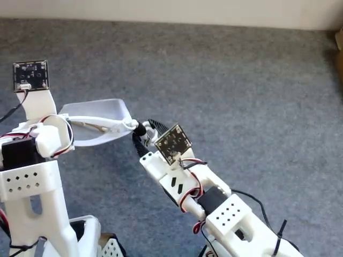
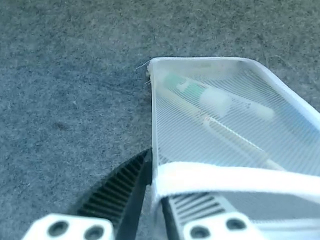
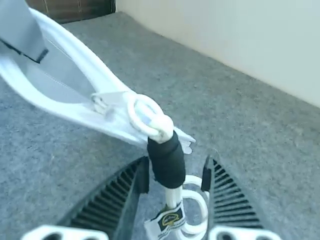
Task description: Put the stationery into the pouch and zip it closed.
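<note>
Pinching the pouch (image 2: 225,150) at its end, the left claw (image 2: 156,175) holds it steady so the right claw (image 3: 176,161), a little open around the zip pull (image 3: 165,167), can tug.

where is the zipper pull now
In the high view the zipper pull is at the right end of the pouch; in the right wrist view it sits between the fingers of the right tool.

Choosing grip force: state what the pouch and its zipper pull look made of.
Pouch: translucent white mesh fabric, probably nylon; fine weave, contents visible through it. Zipper pull: white cord loop with matte black sleeve, possibly rubber or shrink tubing.
</note>
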Controlling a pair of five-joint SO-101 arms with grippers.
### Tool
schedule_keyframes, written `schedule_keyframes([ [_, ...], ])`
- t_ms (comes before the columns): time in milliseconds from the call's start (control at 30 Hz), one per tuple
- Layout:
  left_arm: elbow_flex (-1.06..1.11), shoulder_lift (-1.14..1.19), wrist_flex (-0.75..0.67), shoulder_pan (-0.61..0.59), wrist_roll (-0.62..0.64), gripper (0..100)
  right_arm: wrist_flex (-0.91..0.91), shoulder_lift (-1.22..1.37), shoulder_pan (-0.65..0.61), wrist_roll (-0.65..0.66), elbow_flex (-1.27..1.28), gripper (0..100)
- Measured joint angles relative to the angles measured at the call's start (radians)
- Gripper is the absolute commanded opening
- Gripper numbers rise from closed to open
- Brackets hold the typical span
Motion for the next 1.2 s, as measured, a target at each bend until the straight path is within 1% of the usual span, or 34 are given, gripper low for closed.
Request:
schedule_keyframes([
  [367, 0.0, 0.0, 0.0, 0.0, 0.0, 1, -0.002, 0.002, 0.0, 0.002, 0.0, 16.3],
  [500, 0.0, 0.0, 0.0, 0.006, 0.0, 1, -0.002, 0.002, -0.002, 0.066, 0.0, 16.3],
  [667, 0.003, 0.0, 0.0, 0.008, 0.0, 1, -0.002, 0.002, -0.017, 0.091, 0.0, 16.3],
  [1200, 0.018, 0.0, 0.0, 0.012, 0.0, 1, -0.002, 0.012, -0.02, 0.095, 0.0, 16.3],
])
